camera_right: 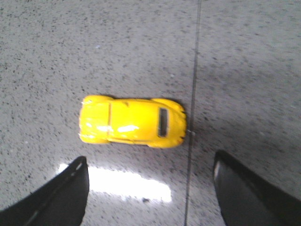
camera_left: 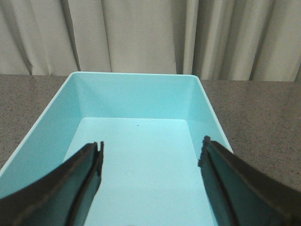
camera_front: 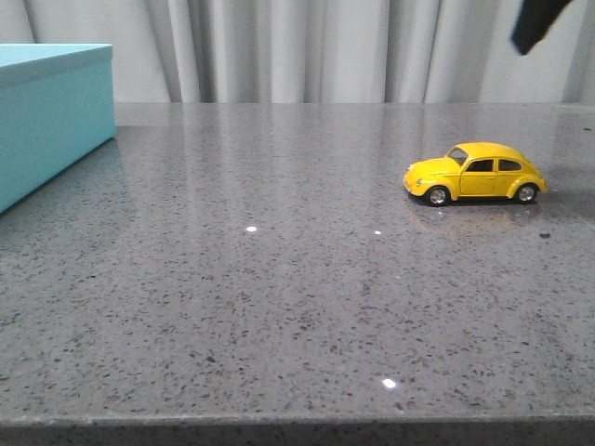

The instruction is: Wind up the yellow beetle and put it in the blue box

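Yellow beetle [camera_right: 132, 121] sits on the table below the spread, empty right gripper [camera_right: 149, 176].

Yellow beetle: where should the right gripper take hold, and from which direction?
Come straight down on the yellow beetle with the open right gripper and likely pinch across its two flat door sides, mid-body. It stands upright on its wheels, and the rounded roof, hood and tail would slip.
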Robot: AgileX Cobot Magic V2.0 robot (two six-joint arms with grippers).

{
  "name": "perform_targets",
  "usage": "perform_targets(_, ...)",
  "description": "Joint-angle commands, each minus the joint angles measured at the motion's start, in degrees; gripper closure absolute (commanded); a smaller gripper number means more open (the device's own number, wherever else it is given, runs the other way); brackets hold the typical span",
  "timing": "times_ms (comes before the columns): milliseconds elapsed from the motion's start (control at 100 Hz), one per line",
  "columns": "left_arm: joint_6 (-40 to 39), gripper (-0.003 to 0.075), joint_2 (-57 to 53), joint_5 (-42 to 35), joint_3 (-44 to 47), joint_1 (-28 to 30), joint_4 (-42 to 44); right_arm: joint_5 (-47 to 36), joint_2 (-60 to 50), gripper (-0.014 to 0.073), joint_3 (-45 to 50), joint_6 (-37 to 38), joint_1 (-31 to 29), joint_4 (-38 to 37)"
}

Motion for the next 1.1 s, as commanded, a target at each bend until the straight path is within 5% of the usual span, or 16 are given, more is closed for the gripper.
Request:
perform_targets(0, 0.0, 0.0277, 0.6, -3.8, -2.0, -0.4, -0.4, -1.1, 2.0, 0.0041, -4.6, 1.2, 1.3, 0.2)
perform_targets(490, 0.0, 0.0277, 0.6, -3.5, -2.0, -0.4, -0.4, 5.0, 14.4, 0.0045, -11.7, 7.3, 2.6, -3.2)
perform_targets(1090, 0.0, 0.0277, 0.6, -3.5, -2.0, -0.4, -0.4, 5.6, 15.3, 0.0045, -11.7, 9.1, 2.6, -4.3)
